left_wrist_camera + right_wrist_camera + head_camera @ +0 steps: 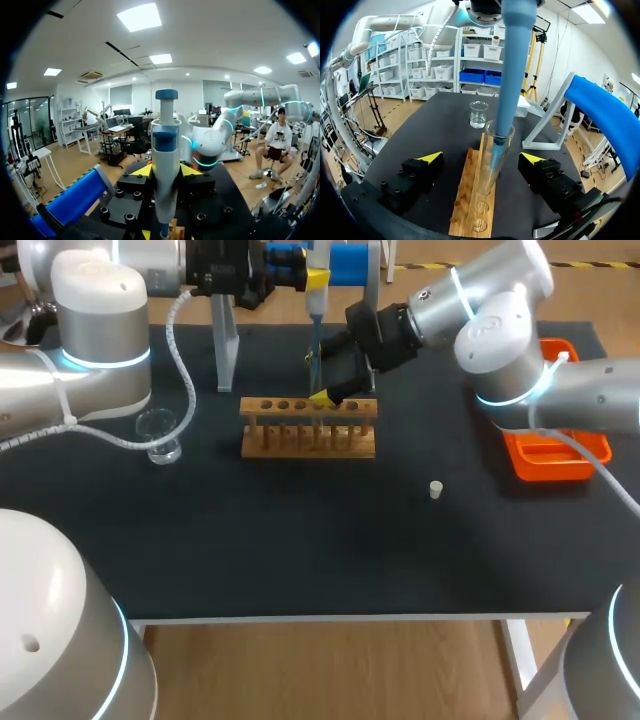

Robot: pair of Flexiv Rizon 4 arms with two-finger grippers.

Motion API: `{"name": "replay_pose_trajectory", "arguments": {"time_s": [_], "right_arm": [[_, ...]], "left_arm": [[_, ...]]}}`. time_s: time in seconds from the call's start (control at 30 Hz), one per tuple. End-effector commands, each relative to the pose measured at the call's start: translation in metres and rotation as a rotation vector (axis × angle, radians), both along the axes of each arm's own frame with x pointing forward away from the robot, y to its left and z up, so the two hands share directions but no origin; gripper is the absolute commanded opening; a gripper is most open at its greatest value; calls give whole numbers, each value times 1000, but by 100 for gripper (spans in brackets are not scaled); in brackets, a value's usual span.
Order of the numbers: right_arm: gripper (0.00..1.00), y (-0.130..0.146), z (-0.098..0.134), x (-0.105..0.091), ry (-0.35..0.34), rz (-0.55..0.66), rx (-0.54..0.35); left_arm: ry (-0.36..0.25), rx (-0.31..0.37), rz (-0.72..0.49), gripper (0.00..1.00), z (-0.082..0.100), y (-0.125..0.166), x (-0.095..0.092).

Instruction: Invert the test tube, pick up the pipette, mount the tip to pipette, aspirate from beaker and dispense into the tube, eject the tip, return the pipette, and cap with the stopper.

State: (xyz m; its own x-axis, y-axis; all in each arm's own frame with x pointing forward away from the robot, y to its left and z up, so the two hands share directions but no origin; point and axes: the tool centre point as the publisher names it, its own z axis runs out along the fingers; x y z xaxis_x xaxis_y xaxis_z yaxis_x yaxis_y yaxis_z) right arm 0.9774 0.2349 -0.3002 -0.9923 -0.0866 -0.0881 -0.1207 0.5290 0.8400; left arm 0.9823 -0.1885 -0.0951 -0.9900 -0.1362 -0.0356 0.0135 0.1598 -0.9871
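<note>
Seen from high behind over the table (300, 540), and close up from both wrists, the left facing the room and the right facing across the test tube rack (308, 440) (pipette (165, 165) shared by all three).

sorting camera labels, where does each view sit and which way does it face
head view: above, behind; looks down on black table; left arm and right arm show.
left wrist view: left wrist, facing the room; left gripper shut on blue-and-white pipette.
right wrist view: right wrist, facing clear glass beaker; open right gripper flanks glass test tube.
shared: head and right wrist views show the wooden rack.
</note>
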Motion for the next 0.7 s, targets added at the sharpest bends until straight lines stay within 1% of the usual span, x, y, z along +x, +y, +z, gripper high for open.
{"name": "replay_pose_trajectory", "arguments": {"time_s": [0.03,0.43,0.7], "right_arm": [[100,0,0,1,0,2,0],[100,0,0,1,0,2,0],[100,0,0,1,0,2,0]], "left_arm": [[-5,3,3,0,5,2,0],[-22,9,19,0,15,5,-4],[-39,15,17,0,25,2,-5]]}}
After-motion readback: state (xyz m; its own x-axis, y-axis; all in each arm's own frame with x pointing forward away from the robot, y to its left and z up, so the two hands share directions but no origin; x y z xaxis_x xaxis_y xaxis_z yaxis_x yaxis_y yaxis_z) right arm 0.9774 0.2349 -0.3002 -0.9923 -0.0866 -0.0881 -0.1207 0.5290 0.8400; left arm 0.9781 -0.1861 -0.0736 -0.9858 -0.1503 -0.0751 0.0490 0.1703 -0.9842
